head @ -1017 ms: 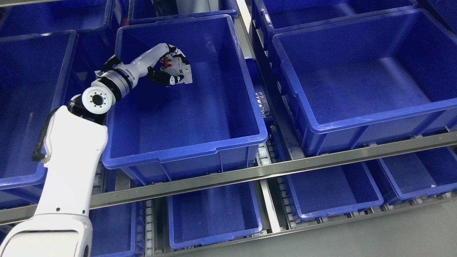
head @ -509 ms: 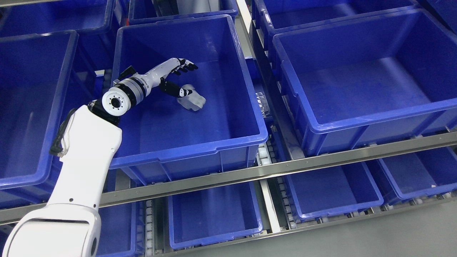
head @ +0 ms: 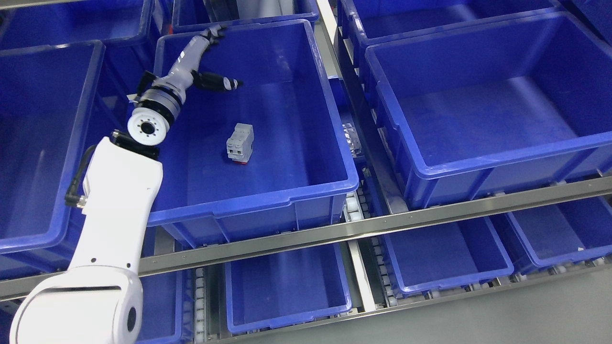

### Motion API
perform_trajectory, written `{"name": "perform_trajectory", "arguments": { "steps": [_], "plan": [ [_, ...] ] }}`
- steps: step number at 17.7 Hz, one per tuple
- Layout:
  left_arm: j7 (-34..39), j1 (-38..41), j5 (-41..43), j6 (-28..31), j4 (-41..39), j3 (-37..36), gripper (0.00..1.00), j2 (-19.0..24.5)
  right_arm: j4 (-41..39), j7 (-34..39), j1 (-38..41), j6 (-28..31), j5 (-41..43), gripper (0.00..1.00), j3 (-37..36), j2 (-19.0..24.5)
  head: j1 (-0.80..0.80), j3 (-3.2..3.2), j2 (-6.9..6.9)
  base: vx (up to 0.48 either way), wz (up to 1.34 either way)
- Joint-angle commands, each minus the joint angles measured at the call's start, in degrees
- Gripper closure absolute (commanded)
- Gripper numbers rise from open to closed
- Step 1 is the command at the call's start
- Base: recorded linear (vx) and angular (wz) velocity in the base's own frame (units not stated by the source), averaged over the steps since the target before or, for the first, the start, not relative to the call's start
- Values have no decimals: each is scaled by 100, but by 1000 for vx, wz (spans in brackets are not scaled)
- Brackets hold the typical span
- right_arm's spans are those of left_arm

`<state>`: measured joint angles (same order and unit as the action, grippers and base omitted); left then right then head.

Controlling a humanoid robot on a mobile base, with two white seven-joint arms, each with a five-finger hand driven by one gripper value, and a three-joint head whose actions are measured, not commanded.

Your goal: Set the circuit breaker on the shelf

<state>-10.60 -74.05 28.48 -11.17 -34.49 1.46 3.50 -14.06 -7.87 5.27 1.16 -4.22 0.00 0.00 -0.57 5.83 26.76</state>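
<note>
The left hand [head: 203, 57] is spread open and holds nothing, fingers stretched toward the far left corner of the bin [head: 306, 188], thumb pointing off to 3 o'clock. The breaker [head: 240, 143] lies on the bin floor at about 5 o'clock from the hand, well apart from it, grey with a red edge at its near end. The shelf rail [head: 363, 224] runs in front of the bin.

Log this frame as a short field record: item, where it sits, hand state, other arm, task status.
item: small grey circuit breaker with a red part at its lower end
location: lying on the floor of the large blue plastic bin on the upper shelf level
left hand: open, fingers spread, raised near the bin's far left corner, apart from the breaker
right arm: not in view
status: breaker released inside the bin
</note>
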Motion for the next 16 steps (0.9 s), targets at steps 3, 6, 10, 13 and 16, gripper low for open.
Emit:
{"name": "perform_trajectory", "arguments": {
  "steps": [3,6,10,13,16],
  "plan": [
    [129,408,-1696,351,-1899,2123,1,-250,0,5,0,332,0,0,114,-100,0,0,0,0,0],
    [137,1223,-2021,991,-3436,1939,1,-250,0,5,0,332,0,0,114,-100,0,0,0,-21,-24],
    [155,2438,-2215,1513,-5101,1446,1,-250,0,5,0,332,0,0,114,-100,0,0,0,-62,-119],
    [146,2711,-2215,1495,-5471,1480,1,-250,0,5,0,332,0,0,114,-100,0,0,0,-110,-167],
    [94,3001,-2215,1408,-5770,1437,1,-250,0,5,0,332,0,0,114,-100,0,0,0,-127,-92]
  ]
}}
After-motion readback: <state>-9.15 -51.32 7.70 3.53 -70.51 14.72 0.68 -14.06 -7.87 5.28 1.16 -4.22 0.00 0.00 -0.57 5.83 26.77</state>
